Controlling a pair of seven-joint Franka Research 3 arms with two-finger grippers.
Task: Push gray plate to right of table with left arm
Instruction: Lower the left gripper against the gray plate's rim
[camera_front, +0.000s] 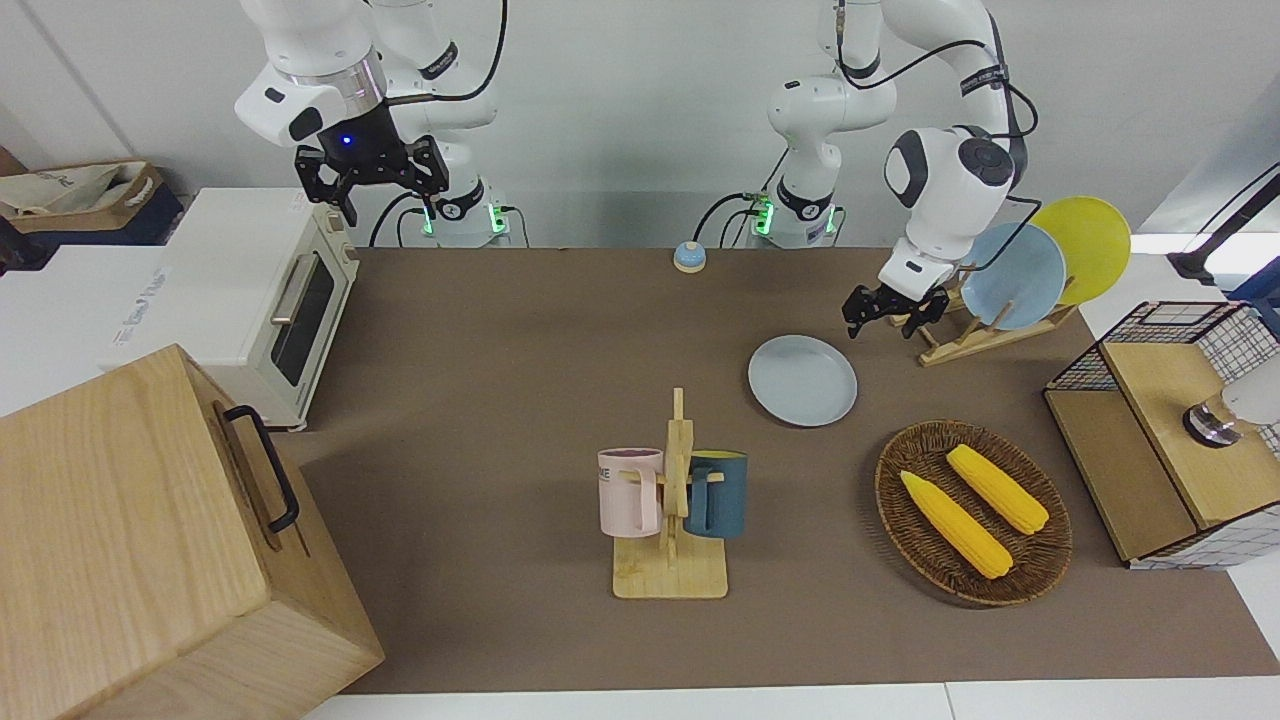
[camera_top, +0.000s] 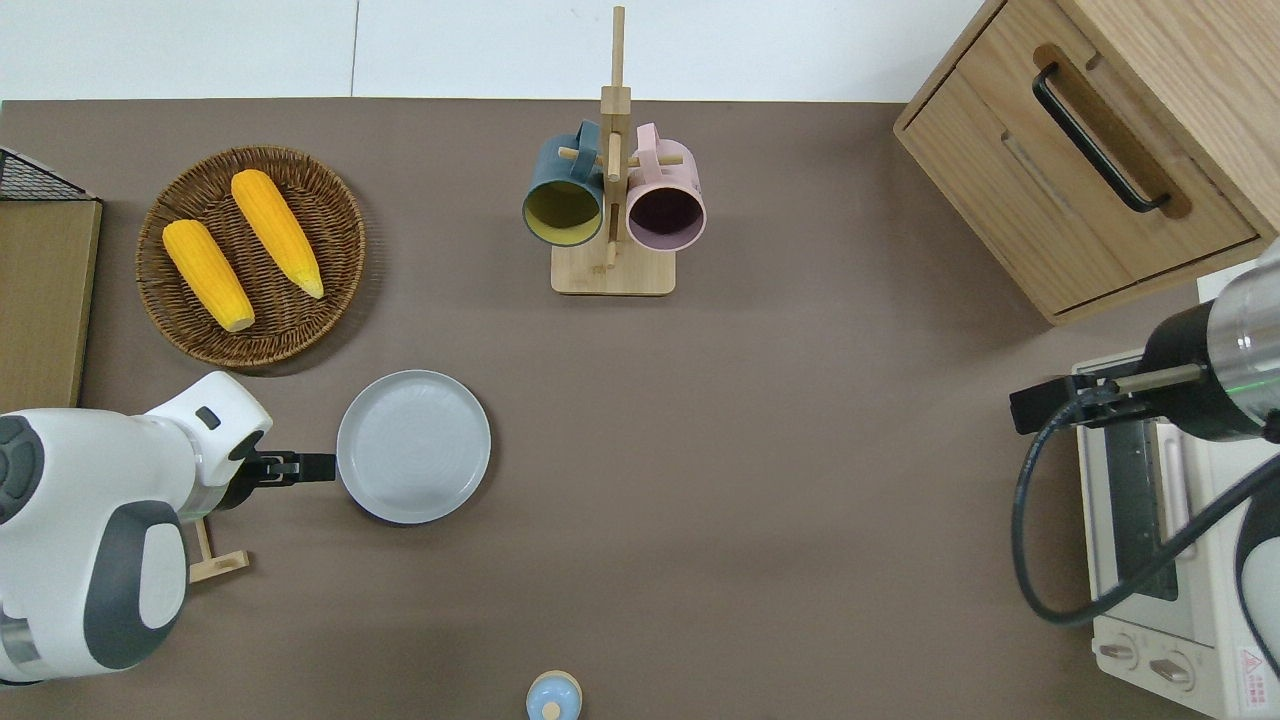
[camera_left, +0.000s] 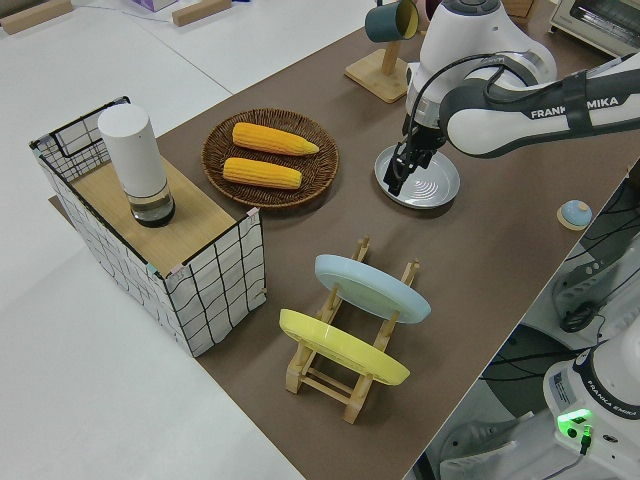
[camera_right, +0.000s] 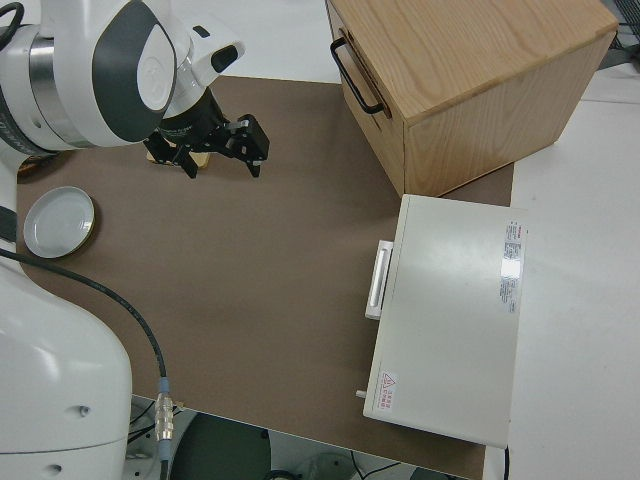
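Now left pincer (camera_top: 322, 466) at gray plate (camera_top: 414, 446) rim, open and empty, contact unclear

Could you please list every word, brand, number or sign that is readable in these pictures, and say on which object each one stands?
"FRANKA EMIKA": on the left arm, in the left side view.
Red warning triangle: on the white toaster oven; the text beside it is too small to read.
Label strip on the toaster oven's top: too small to read.
Letters on the pink mug: cut off, not readable.
Grey print on the toaster oven's side in the front view: blurred.

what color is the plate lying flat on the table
Pale gray-blue: the gray plate, clearest in the overhead view.
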